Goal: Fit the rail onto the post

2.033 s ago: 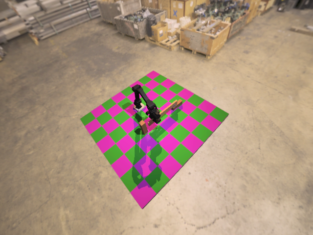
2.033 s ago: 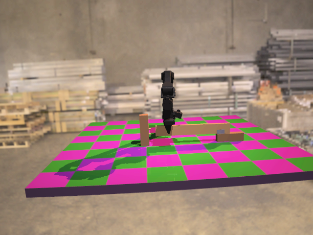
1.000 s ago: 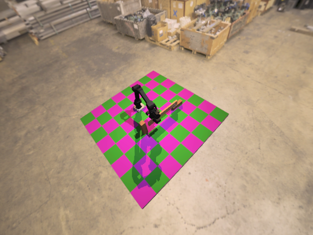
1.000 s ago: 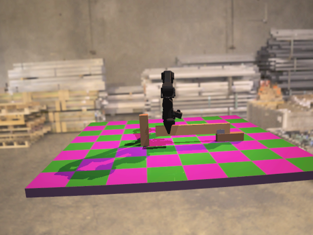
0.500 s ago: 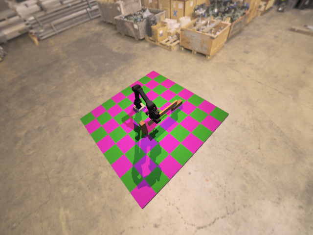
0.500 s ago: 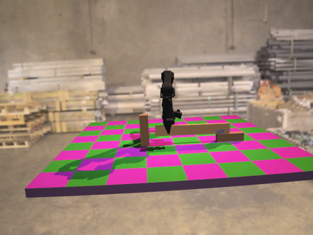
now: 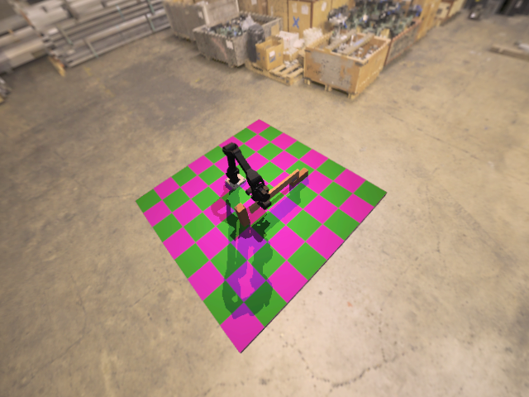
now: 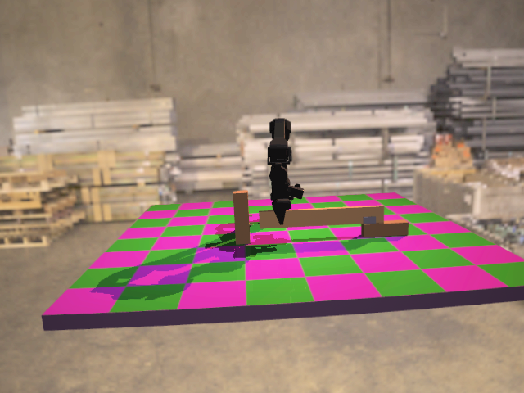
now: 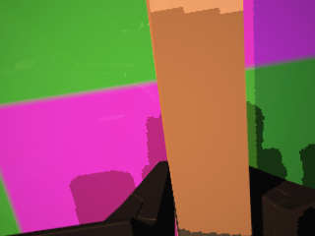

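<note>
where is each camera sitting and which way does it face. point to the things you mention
Top: high above, angled down at the checkered table; whole arm (image 7: pixel 247 166) (image 8: pixel 279 160) shows.
Exterior: low outside the table, facing the arm nearly level.
Wrist: on the arm near the jaws, looking past them down along the rail (image 7: pixel 283 183) (image 8: pixel 330 216) (image 9: pixel 204 108); only jaw parts show.
Top and exterior share the post (image 7: pixel 241 214) (image 8: pixel 241 218).

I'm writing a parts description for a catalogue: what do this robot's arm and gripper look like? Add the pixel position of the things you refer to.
The arm (image 7: pixel 248 169) (image 8: pixel 279 169) is black, with chunky, angular links and bulky joints, on a pale base plate (image 7: pixel 240 181). The gripper (image 7: pixel 265 203) (image 8: pixel 281 222) (image 9: pixel 189 167) is dark too, its fingers brownish-black, tapering to narrow tips. No markings or cables can be made out.
</note>
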Motion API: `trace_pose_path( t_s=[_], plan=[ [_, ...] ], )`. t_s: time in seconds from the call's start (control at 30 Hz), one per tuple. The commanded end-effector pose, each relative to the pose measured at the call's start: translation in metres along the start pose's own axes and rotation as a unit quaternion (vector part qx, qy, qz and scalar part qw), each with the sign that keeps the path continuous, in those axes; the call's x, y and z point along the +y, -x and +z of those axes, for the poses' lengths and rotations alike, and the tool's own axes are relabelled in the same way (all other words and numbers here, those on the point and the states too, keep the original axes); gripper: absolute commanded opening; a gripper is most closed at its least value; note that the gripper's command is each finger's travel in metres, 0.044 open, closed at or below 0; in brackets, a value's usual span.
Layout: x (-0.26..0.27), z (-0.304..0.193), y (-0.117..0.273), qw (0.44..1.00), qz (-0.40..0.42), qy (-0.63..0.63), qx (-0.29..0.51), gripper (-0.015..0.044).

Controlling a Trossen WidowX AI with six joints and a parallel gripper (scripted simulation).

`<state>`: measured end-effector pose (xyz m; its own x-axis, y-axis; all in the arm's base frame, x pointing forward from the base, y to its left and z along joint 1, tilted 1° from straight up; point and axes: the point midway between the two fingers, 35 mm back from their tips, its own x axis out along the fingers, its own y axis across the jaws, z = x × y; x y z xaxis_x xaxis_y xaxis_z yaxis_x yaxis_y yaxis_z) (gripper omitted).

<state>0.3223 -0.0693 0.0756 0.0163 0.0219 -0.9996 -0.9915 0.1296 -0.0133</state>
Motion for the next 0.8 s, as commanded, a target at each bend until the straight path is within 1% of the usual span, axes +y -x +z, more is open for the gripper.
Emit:
trace_pose_path(
  t_s=[0.0, 0.77],
  plan=[
    [-0.0001, -0.0029, -0.0001, 1.000, -0.001, 0.000, 0.002, 0.0000],
    [-0.0003, -0.0098, 0.0025, 1.000, -0.001, 0.000, 0.002, 0.0000]
  ],
)
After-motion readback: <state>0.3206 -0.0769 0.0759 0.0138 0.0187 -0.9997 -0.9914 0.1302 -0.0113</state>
